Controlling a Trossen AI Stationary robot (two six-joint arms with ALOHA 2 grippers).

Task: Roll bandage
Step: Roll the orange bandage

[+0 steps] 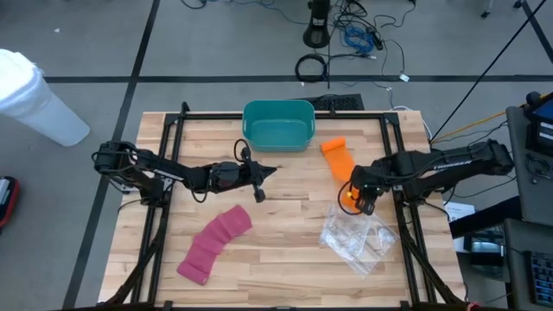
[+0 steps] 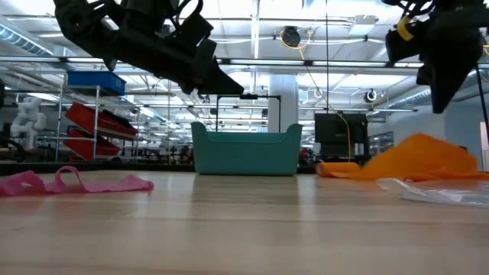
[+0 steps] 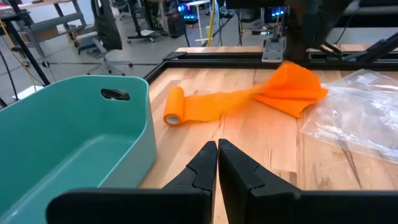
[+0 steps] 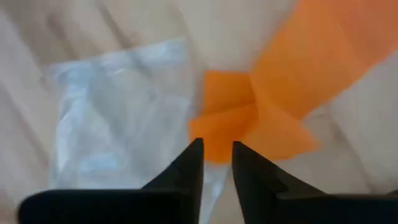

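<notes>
Nearest you, the right gripper [image 4: 216,155], jaws slightly parted and grasping nothing, hangs over the loose end of the orange bandage [image 1: 339,164], just right of the teal bin [image 1: 277,123]. Mostly unrolled; rolling remains. Left gripper [image 3: 217,163] clenched, idle.

Both arms are matte black, built of rounded, jointed segments with thin dark cables looped along them. The right arm [image 1: 449,164] carries faint pale lettering along its forearm (too small to read). Each gripper ends in two black, wedge-shaped fingers [image 3: 239,171] with angular faceted faces, set on a flat black crossbar.
</notes>
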